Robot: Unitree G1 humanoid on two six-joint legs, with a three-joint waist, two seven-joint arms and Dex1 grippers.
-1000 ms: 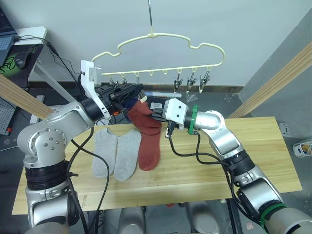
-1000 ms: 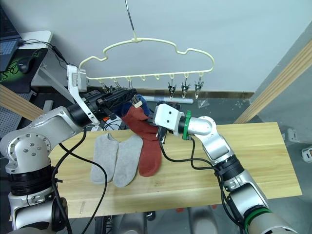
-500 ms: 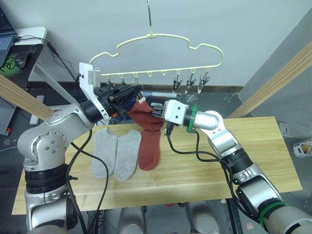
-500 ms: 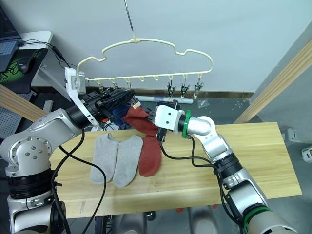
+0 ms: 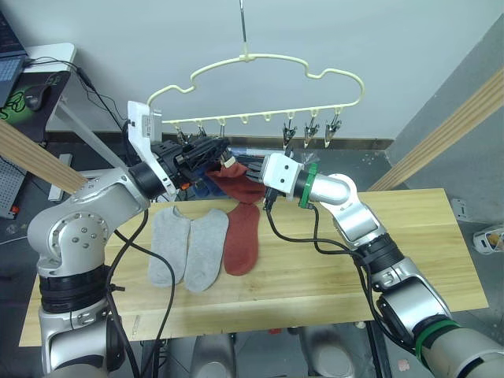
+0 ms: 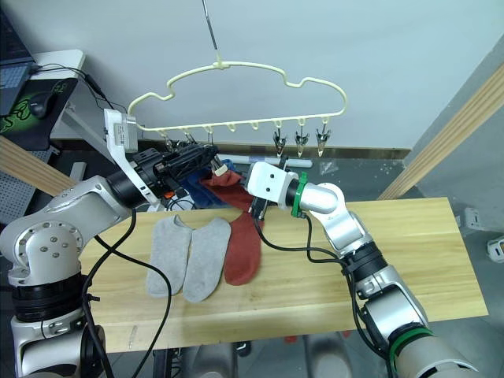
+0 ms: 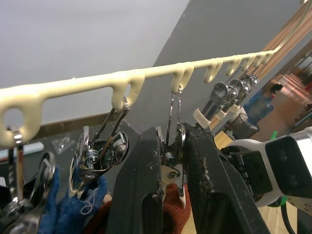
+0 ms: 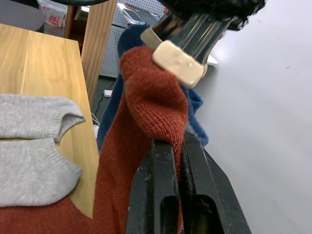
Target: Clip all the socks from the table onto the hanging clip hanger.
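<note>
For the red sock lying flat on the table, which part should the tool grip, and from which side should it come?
Probably the cuff end of the red sock on the table, approached from above at the table's far side: its open right edge has room, while a grey sock lies against its left edge.

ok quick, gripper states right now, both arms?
Left gripper: shut on a silver clip of the clip hanger, squeezing it.
Right gripper: shut on the red sock, holding it up at that clip.
</note>
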